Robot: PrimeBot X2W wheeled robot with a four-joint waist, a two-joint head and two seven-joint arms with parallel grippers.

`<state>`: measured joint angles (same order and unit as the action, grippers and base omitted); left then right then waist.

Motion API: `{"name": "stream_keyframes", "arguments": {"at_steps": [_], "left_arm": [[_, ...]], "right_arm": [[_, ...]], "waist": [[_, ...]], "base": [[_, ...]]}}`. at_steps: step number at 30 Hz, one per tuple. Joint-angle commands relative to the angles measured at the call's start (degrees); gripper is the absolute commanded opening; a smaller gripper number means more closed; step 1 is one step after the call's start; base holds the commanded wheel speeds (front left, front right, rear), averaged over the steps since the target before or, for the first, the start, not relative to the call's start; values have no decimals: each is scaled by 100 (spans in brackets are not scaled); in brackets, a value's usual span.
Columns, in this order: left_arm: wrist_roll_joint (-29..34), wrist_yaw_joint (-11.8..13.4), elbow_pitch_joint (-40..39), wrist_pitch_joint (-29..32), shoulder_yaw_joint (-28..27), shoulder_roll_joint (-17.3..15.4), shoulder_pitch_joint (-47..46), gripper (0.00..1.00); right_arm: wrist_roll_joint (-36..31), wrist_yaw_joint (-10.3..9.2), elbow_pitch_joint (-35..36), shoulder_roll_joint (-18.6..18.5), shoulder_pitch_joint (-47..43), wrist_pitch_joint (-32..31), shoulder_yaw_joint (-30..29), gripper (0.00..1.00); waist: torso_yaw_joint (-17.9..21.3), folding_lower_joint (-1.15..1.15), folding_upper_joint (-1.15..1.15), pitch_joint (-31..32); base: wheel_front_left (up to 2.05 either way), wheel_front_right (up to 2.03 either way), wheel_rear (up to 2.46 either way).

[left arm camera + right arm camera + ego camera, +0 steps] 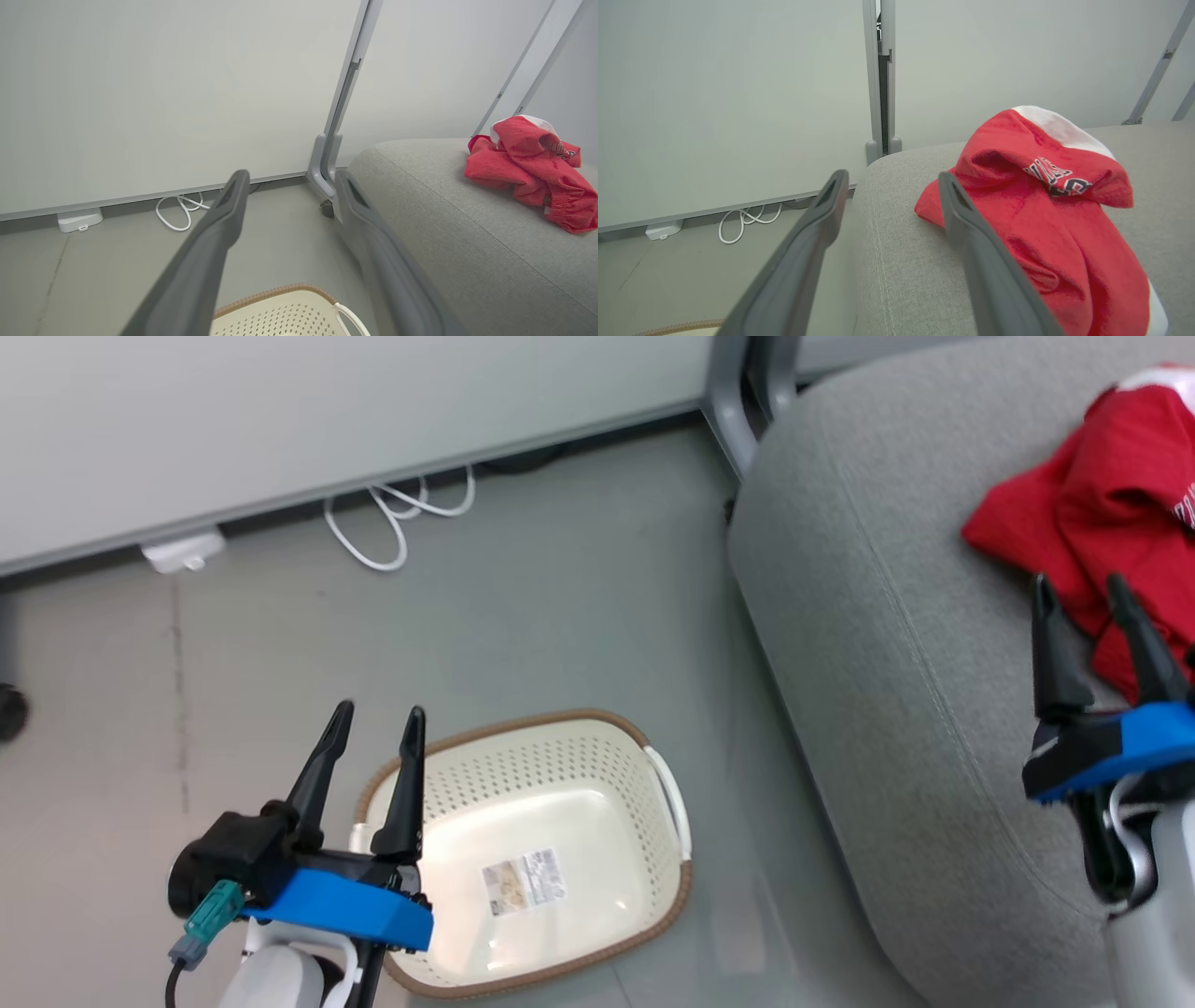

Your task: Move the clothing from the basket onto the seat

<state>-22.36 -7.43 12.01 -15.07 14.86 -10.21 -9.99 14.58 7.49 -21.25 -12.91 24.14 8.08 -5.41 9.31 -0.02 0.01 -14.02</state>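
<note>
Bright, even light, barely any shadows. Faint sheen on the floor (pixel 747 896) right of the left claw (pixel 381 709). Wrist views warp at the edges; its fingers (pixel 201 266) look soft up close.

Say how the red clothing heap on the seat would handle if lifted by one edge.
Likely floppy: the red clothing lies crumpled in soft folds on the seat, so it should drape. Probably light and not slippery: thin, matte fabric.

Left fingers (pixel 322 765) and right fingers (pixel 1055 653) spread wide, empty.
</note>
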Motion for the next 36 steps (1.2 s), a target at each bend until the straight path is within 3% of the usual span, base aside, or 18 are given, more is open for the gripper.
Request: {"name": "stream_keyframes", "arguments": {"at_steps": [1, 13, 36], "left_arm": [[30, -5, 52, -14, -112, 38, 112, 100], [117, -5, 380, -15, -755, 209, 636, 100], [131, -5, 712, -15, -797, 215, 887, 100]], "right_arm": [[-55, 1, 167, 81, -278, -60, -62, 100], [-242, 2, 1425, 783, -1736, -415, -206, 100], [-196, 2, 1655, 1006, -2373, -575, -176, 100]], "waist": [[-401, 2, -1, 405], [-1037, 2, -1, 984], [-1125, 2, -1, 1331]], "base": [[0, 0, 0], [0, 0, 0], [0, 0, 0]]}}
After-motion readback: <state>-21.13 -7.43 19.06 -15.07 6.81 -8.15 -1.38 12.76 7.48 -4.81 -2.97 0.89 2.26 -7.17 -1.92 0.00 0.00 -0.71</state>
